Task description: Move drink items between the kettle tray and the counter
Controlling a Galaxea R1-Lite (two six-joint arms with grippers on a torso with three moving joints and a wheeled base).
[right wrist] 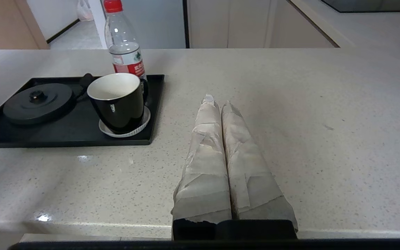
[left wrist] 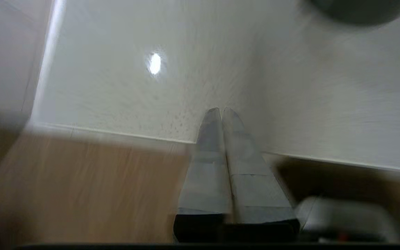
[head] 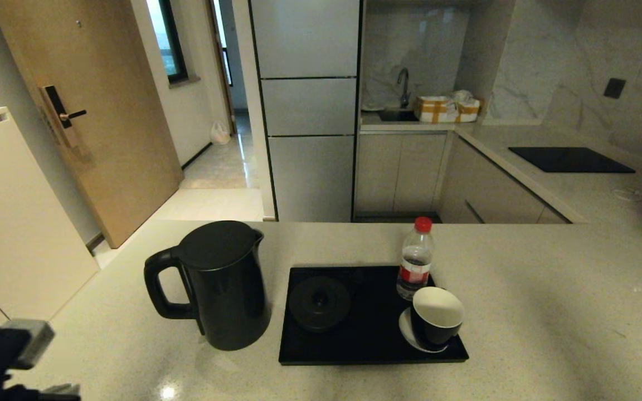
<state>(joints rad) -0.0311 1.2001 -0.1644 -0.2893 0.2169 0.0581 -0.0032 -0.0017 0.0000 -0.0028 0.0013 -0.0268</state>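
The tall black kettle (head: 218,284) stands on the beige counter (head: 549,312), just left of the black kettle tray (head: 363,348). On the tray sit the round kettle base (head: 320,303), the red-capped bottle (head: 414,259) at the far right corner, and the black cup (head: 437,318) on a white saucer in front of it. My left gripper (left wrist: 222,111) is shut and empty over the counter's near edge, low at the left in the head view. Right of the tray, my right gripper (right wrist: 217,102) hovers above the near counter, shut and empty; cup (right wrist: 118,100) and bottle (right wrist: 125,52) lie to its left.
A black cooktop panel (head: 570,159) lies on the far right worktop, with a sink and boxes (head: 446,108) behind. A white cabinet (head: 14,223) stands left of the counter. Bare counter stretches right of the tray.
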